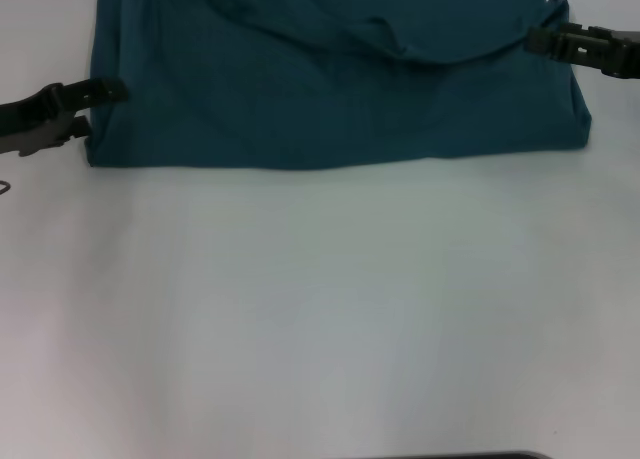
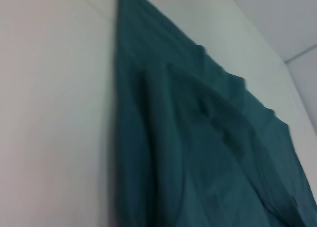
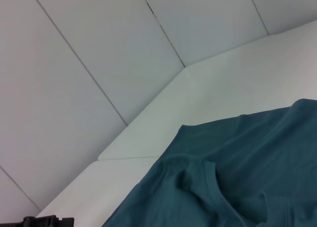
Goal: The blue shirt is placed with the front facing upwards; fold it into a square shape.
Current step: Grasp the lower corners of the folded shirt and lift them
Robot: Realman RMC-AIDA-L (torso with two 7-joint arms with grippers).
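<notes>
1. White surface [image 1: 320, 309] fills the near part of the head view, carrying the blue shirt [image 1: 330, 79] at its far side.
2. Left tool [image 1: 100, 104] meets the shirt's left edge, fingers parted wide.
3. Right tool [image 1: 545, 41] touches the right edge; I cannot tell its grip.

So I've got the blue shirt [image 1: 340, 99] lying flat, plain teal side up, no lettering showing. It spans between the left end effector [image 1: 108, 91] and right end effector [image 1: 540, 39], near edge straight, with a curved fold ridge running toward the right one.
</notes>
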